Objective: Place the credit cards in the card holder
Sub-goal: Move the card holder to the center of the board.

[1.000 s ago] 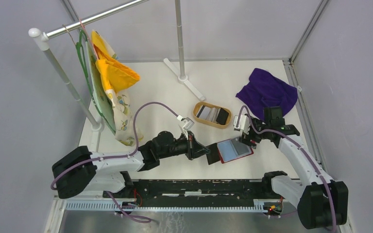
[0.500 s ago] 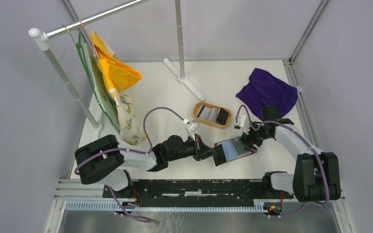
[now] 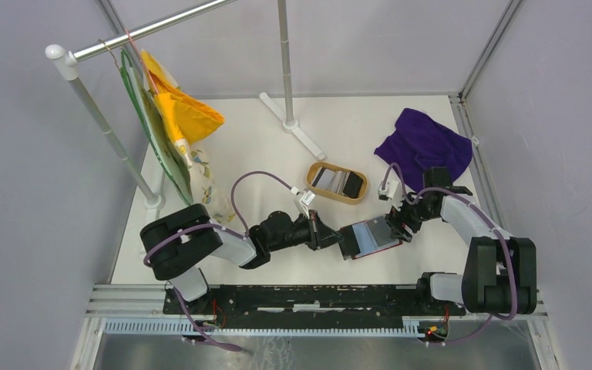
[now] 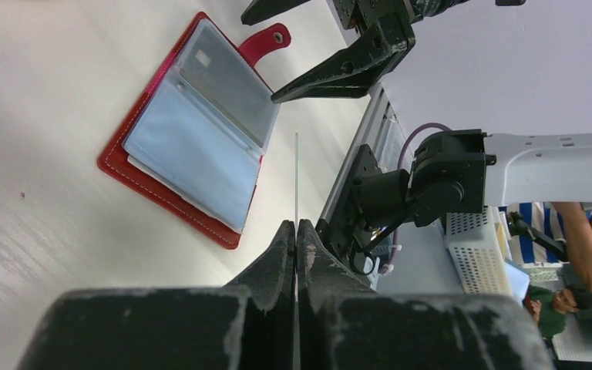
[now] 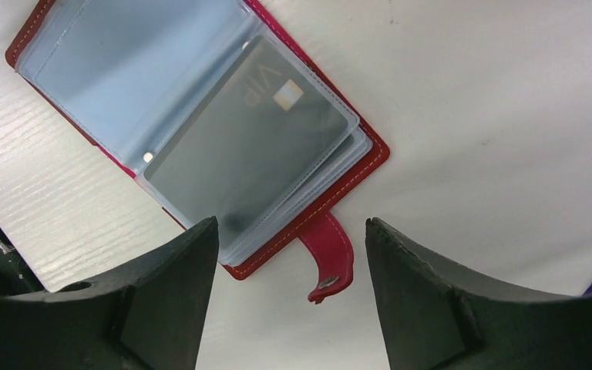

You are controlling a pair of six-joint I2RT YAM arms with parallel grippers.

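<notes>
The white counter (image 3: pixel 277 146) is walled on three sides, and a metal rail runs along its near edge. A rack (image 3: pixel 108 131) stands on the left with cloths (image 3: pixel 181 116) hanging over the counter's left margin. A purple cloth (image 3: pixel 424 146) lies crumpled in the far right corner. The widest bare stretch is the far middle, and a narrower bare strip runs between the holder and the near rail.

Both arms reach in low toward the middle. The left hand (image 3: pixel 331 237) is pinched tight on one card (image 4: pixel 296 177), which its wrist view shows edge-on as a thin line. The card's free edge is at the holder's left border, but I cannot tell whether they touch. The right hand (image 3: pixel 398 223) is spread wide and grips nothing. It hangs over the holder's right end, with a finger to either side of that end in its wrist view.

The oval tray (image 3: pixel 311 181) sits just beyond the hands, apart from both, with more cards (image 3: pixel 338 182) lying flat inside.

The red holder (image 3: pixel 370 237) lies open and flat between the two hands, its clear sleeves facing up. A dark card (image 5: pixel 254 146) is inside the sleeve nearer the tab (image 5: pixel 327 258), which sticks out unsnapped past the red edge onto bare counter.
</notes>
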